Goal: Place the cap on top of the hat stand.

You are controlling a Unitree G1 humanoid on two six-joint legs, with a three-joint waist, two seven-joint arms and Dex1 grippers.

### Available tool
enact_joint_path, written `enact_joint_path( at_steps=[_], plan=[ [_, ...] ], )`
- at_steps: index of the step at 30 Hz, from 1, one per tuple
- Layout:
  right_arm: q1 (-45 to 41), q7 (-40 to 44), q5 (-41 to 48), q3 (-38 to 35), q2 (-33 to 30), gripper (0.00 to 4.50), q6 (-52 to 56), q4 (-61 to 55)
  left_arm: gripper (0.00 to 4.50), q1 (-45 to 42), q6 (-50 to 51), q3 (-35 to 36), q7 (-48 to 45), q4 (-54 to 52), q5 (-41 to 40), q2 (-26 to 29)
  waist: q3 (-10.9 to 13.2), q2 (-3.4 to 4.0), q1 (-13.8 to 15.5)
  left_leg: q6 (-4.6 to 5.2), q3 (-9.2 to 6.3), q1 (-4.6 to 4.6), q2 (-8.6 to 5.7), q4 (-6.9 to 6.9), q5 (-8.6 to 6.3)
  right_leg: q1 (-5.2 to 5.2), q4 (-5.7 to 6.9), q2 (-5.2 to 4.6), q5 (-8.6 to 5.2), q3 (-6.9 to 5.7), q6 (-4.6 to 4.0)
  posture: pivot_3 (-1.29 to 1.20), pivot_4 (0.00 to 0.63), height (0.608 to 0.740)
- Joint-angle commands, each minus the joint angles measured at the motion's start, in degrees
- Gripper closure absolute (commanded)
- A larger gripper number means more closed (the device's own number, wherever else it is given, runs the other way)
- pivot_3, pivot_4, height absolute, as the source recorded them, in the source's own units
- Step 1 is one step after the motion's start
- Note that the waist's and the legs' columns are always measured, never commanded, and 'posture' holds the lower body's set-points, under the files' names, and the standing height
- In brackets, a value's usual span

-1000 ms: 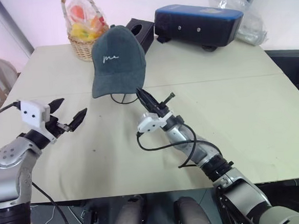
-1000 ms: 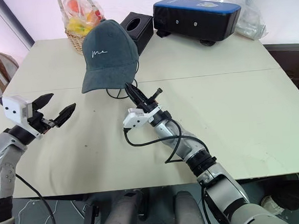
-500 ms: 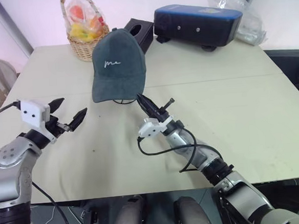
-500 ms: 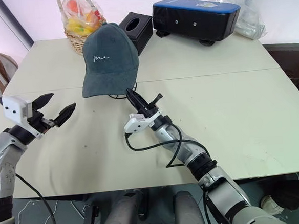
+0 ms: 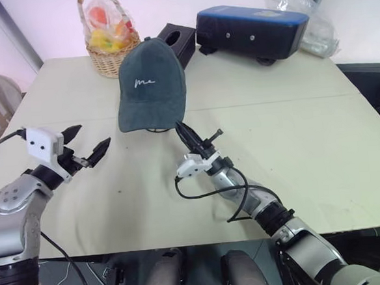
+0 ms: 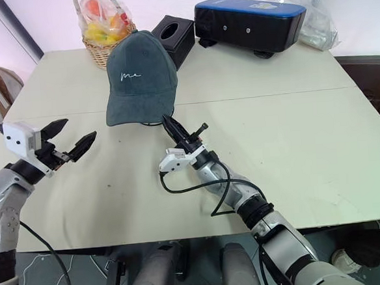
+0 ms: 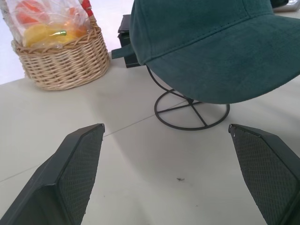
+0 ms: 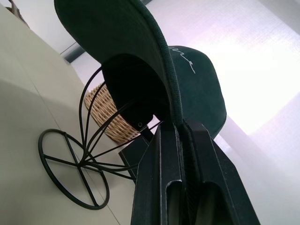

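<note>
- The right gripper (image 5: pixel 180 126) is pinching the brim edge of the cap (image 5: pixel 150 80) between its closed fingers (image 8: pixel 161 154); the right wrist view is showing the brim edge running down into the closed pair.
- The cap is sitting over the stand (image 7: pixel 190 105), crown up and brim pointing down toward the robot; the wire ribs are showing under the crown, and the round wire base is resting on the table (image 5: pixel 293 129).
- The left gripper (image 5: pixel 88 144) is hovering over the table to the left of the cap, well apart from it, with its fingers (image 7: pixel 77 161) spread wide and holding nothing.
- A wicker basket (image 5: pixel 109 57) with wrapped fruit is standing behind the cap, near the far edge.
- A black tissue box (image 5: pixel 179 39) is sitting just behind the cap, to the right of the basket.
- A dark blue case (image 5: pixel 251 30) is lying farther right, with a clear plastic bag (image 5: pixel 305 17) behind it.
- A black cable is looping over the right forearm, above the table.
</note>
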Motion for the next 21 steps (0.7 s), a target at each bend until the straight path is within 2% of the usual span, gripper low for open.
enact_joint_path(
  at_steps=[1, 4, 6, 7, 15, 21],
  plan=[
    [-1.0, 0.2, 0.5, 0.6, 0.6, 4.41, -1.2, 0.0, 0.00, 0.0, -0.1, 1.1, 0.0, -2.0, -0.2, 0.9, 0.0, 0.00, 0.0, 0.00, 0.00, 0.00, 0.00, 0.00, 0.00, 0.00, 0.00, 0.01, 0.00, 0.00, 0.00, 0.00, 0.150, 0.740],
    [-1.1, 0.3, 0.5, 0.7, 0.4, 3.55, -1.1, 0.1, 0.00, 0.0, -0.1, 1.0, 0.1, -2.0, -0.2, 0.7, 0.0, 0.00, -0.4, 0.00, 0.00, 0.00, 0.00, 0.00, 0.00, 0.00, 0.00, 0.00, 0.00, 0.00, 0.00, 0.00, 0.150, 0.740],
    [-1.2, 0.3, 0.0, 0.8, 0.2, 2.35, -0.7, 0.2, 0.00, 0.0, -0.1, 1.0, 0.1, -2.1, -0.2, 0.7, 0.0, 0.00, -0.4, 0.00, -0.01, 0.00, 0.00, -0.01, 0.00, 0.00, 0.00, 0.02, 0.00, 0.00, 0.00, 0.00, 0.150, 0.740],
    [-1.3, 0.3, -0.3, 0.9, 0.0, 2.13, -0.5, 0.3, 0.00, 0.0, -0.1, 1.0, 0.1, -2.1, -0.2, 0.7, 0.0, 0.00, -0.5, 0.00, -0.01, 0.00, 0.00, -0.01, 0.00, 0.00, 0.00, 0.03, 0.00, 0.00, 0.00, 0.00, 0.150, 0.740],
    [-1.2, 2.4, 0.3, 0.9, -1.3, 2.13, -1.1, 0.2, 0.00, 0.5, -0.1, 1.0, 0.0, -2.3, -0.3, 0.5, 0.0, 0.00, -0.9, -0.01, -0.04, 0.00, 0.01, -0.03, 0.01, -0.01, 0.00, 0.10, 0.00, 0.00, -0.01, 0.00, 0.150, 0.740],
    [0.7, 6.1, 2.9, -0.8, -6.4, 2.13, -2.6, 0.9, 0.00, 4.2, 0.6, 2.8, -1.4, -4.4, -1.4, 1.5, 0.0, 0.00, -0.8, -0.01, -0.04, 0.00, 0.01, -0.04, 0.00, 0.00, -0.01, 0.08, -0.01, 0.00, -0.01, 0.00, 0.150, 0.740]
  ],
)
